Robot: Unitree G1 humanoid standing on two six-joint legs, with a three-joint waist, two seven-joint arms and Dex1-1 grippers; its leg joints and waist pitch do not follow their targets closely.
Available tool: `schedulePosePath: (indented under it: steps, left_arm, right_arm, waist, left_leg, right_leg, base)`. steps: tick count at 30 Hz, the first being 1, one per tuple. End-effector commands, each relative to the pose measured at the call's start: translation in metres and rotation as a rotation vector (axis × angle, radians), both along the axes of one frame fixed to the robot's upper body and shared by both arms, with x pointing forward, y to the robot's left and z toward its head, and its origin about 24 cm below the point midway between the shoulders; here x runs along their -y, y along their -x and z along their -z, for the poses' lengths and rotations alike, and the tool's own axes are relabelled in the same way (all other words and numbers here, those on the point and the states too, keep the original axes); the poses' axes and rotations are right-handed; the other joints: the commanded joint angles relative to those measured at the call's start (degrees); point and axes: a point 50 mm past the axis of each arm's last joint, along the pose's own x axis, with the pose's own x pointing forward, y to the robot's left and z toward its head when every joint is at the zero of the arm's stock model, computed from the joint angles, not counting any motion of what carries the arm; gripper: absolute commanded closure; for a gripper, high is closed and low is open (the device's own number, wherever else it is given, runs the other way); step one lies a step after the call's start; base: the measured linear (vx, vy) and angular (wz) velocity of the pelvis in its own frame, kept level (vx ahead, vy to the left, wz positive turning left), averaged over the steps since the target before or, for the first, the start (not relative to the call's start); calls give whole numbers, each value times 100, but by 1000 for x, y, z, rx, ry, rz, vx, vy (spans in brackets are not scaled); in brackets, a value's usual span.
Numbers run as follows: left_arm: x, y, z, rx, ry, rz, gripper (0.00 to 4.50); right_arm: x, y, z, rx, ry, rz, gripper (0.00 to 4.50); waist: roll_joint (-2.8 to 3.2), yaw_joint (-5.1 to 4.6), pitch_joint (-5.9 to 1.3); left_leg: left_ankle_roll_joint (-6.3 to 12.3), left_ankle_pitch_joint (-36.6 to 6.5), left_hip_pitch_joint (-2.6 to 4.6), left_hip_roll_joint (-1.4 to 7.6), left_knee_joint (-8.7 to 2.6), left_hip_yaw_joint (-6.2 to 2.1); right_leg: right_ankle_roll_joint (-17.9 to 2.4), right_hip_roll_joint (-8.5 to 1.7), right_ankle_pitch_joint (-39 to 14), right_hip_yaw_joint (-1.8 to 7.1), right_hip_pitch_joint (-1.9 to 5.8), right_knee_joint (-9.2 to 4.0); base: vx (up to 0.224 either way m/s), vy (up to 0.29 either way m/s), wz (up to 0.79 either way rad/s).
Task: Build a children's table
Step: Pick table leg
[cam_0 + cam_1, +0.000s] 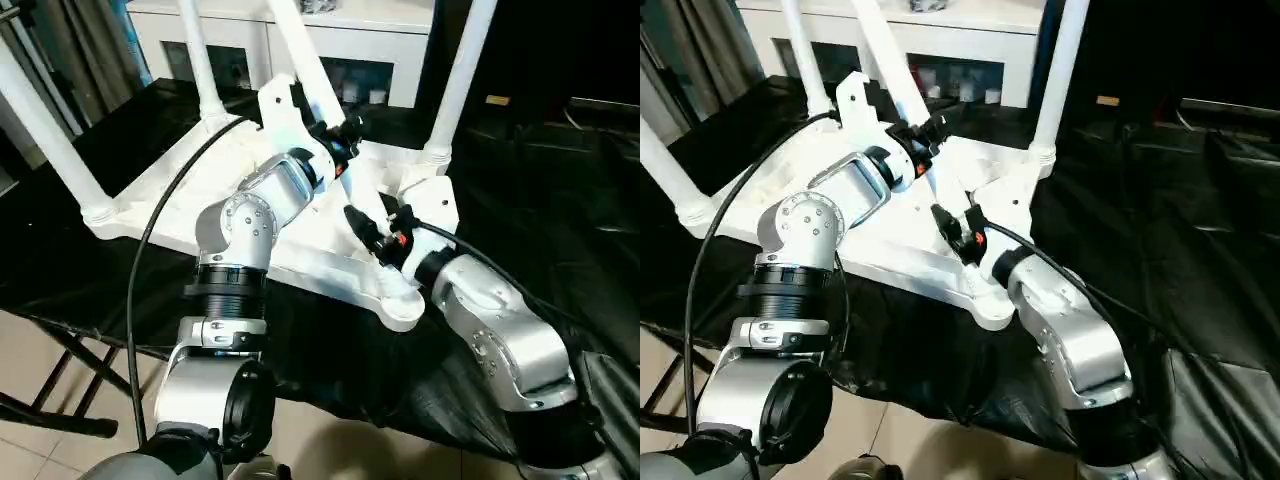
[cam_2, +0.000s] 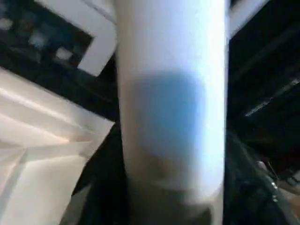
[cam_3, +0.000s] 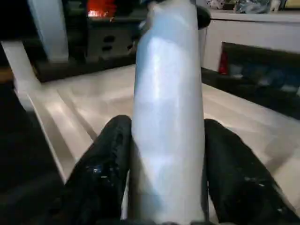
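Clearly, everything turns on how the fourth leg (image 1: 345, 180) lies against the empty corner socket (image 1: 403, 305) of the tabletop (image 1: 190, 200). The tabletop rests upside down on the black-draped bench (image 1: 560, 200), ribbed underside up, with three legs already standing in their sockets: one at the bench's far left (image 1: 45, 135), one toward the far edge (image 1: 200, 65) and one at the far right (image 1: 458, 80). The socket nearest the robot, at the bench's near edge, is unfilled.

The loose leg is held aslant above the underside, its long axis running from high near the far edge down toward that near socket. Its upper part is bracketed by the left gripper (image 1: 338, 135); in the left wrist view the tube lies between the jaws, but whether they are clamped cannot be told. Its lower part is grasped by the right gripper (image 3: 166, 154), a black finger (image 3: 101, 164) pressed to each side of the tube.

The right gripper is judged the nearer to the socket, so the low end would have to be steered by it, while the leg is tipped upright from above.
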Motion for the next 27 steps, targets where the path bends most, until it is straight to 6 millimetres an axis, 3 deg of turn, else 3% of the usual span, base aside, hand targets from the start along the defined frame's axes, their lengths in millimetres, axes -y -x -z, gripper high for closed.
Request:
schedulePosePath:
  steps: [1, 2, 5, 7, 10, 16, 22, 23, 27]
  left_arm:
    - [17, 7, 4, 23, -19, 99, 259]
    - [16, 7, 3, 37, -21, 120, 264]
    - [8, 7, -3, 94, -18, 212, 268]
    - [6, 7, -3, 108, -21, 233, 270]
    - [0, 12, -9, 159, 17, 395, 271]
    - [-2, 28, -20, 227, 60, 656, 271]
    - [1, 37, -29, 281, 128, 772, 271]
    - [0, 37, -30, 284, 132, 778, 271]
    - [0, 38, -34, 297, 163, 791, 271]
  right_arm:
    - [-2, -2, -20, 31, -94, -64, 184]
    - [1, -2, -19, 14, -101, -92, 173]
    - [17, -1, -15, -40, -83, -217, 156]
    - [20, 0, -14, -50, -74, -249, 132]
    - [37, 4, -9, -142, -47, -403, 119]
    - [45, 10, -9, -246, -75, -605, 119]
    - [44, 14, -8, -292, -82, -723, 119]
    - [44, 15, -8, -298, -83, -736, 145]
    - [40, 18, -5, -334, -73, -778, 172]
  waist:
    - [-133, -21, -450]
    - [-104, -19, -454]
    - [-100, 4, -452]
    - [-111, 3, -467]
    - [-114, 22, -470]
    - [-130, 35, -477]
    - [-155, 50, -467]
    - [-154, 48, -468]
    - [-166, 59, -477]
  left_leg:
    - [291, -626, 96, 340, -427, -215]
    - [298, -580, 109, 348, -422, -217]
    - [334, -582, 126, 340, -410, -202]
    - [352, -474, 93, 338, -398, -207]
    - [425, -433, 97, 331, -380, -197]
    - [463, -359, 106, 361, -366, -197]
    - [449, -385, 95, 346, -358, -185]
    - [440, -383, 95, 352, -358, -187]
    - [415, -348, 97, 362, -359, -196]
  right_leg:
    - [-635, -452, -1235, 377, 324, -458]
    - [-671, -445, -1159, 379, 317, -442]
    - [-677, -434, -1089, 383, 329, -445]
    - [-763, -452, -917, 383, 350, -409]
    - [-843, -463, -953, 383, 372, -405]
    - [-1054, -481, -1025, 373, 363, -384]
    - [-1078, -485, -1121, 372, 376, -391]
    - [-1056, -481, -1165, 372, 371, -400]
    - [-1032, -485, -1148, 371, 376, -387]
  base:
    - [0, 0, 0]
    - [0, 0, 0]
    - [0, 0, 0]
    - [0, 0, 0]
    - [0, 0, 0]
    - [0, 0, 0]
    - [0, 0, 0]
    - [0, 0, 0]
    - [0, 0, 0]
